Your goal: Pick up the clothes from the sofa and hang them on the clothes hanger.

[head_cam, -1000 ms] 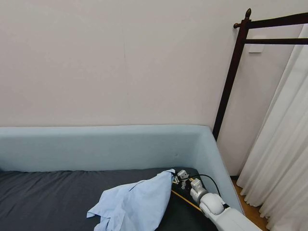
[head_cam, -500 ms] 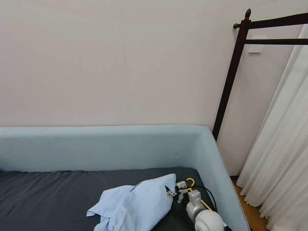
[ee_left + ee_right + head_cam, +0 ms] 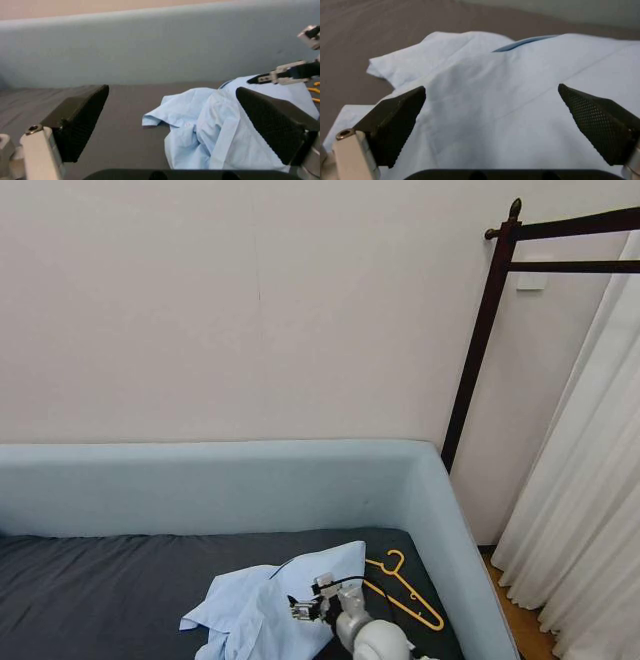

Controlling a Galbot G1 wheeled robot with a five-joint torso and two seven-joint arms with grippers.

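A light blue shirt (image 3: 265, 605) lies crumpled on the dark sofa seat (image 3: 100, 590), towards its right end. My right gripper (image 3: 305, 610) hovers just above the shirt's right half. In the right wrist view it (image 3: 492, 89) is open, with the shirt (image 3: 510, 112) spread beneath both fingers and nothing pinched. My left gripper (image 3: 171, 90) is open high over the seat, facing the shirt (image 3: 220, 131), and the right gripper (image 3: 280, 74) shows beyond it. A yellow hanger (image 3: 405, 590) lies on the seat right of the shirt. The dark wooden clothes rack (image 3: 485, 320) stands behind the sofa's right end.
The pale blue sofa back (image 3: 220, 485) and right armrest (image 3: 455, 540) wall in the seat. White curtains (image 3: 590, 510) hang at the far right beside the rack. The seat left of the shirt is bare.
My right gripper has swung left from the sofa's right corner to above the shirt. The yellow hanger, earlier under the arm, now lies in the open.
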